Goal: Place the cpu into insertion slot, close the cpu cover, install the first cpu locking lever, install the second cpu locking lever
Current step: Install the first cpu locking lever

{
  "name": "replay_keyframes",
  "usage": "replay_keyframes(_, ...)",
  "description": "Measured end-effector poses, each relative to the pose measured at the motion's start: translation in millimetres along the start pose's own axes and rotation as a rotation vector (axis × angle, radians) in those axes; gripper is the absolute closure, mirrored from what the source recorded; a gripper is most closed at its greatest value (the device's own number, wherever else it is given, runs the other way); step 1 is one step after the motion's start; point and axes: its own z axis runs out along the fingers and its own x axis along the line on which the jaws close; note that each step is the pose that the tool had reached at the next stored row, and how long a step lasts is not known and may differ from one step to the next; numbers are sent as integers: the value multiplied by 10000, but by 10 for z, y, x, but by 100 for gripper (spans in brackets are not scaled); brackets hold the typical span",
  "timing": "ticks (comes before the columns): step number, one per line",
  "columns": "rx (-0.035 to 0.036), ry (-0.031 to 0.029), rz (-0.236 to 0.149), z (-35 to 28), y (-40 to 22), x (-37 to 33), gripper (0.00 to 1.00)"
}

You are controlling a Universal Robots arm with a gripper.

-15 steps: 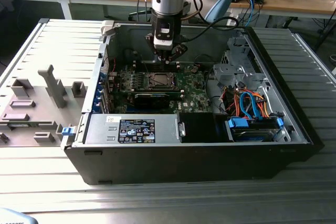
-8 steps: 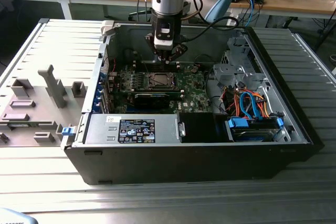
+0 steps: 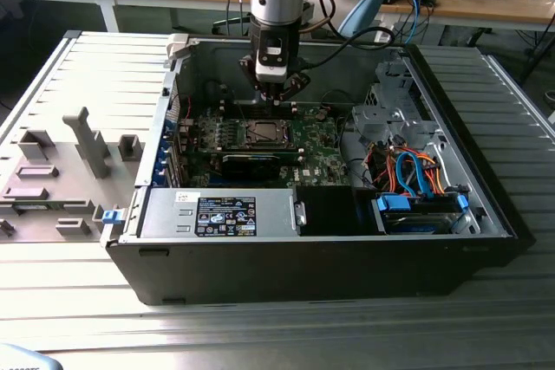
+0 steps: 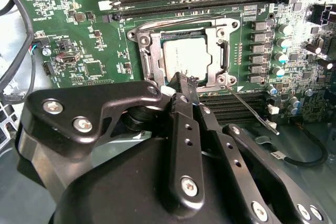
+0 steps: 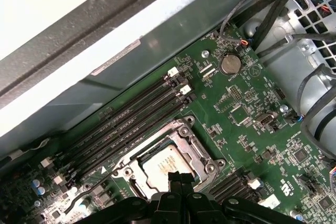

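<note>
Exterior view: your black gripper hangs inside open computer case, tips just above small square black insertion slot on green motherboard.

Second wrist view: jaws closed together, nothing between. Tip at edge of thin silver-grey metal cpu cover, which lies flat over dull silver square cpu seated in slot. Thin wire locking lever juts aslant from cover corner.

First wrist view: cpu flat, face up, edges parallel to long black memory slots.
</note>
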Motion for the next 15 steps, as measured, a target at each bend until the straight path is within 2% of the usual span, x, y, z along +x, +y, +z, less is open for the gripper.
replay_keyframes(15,-10,-2,-234,0,0,0,89)
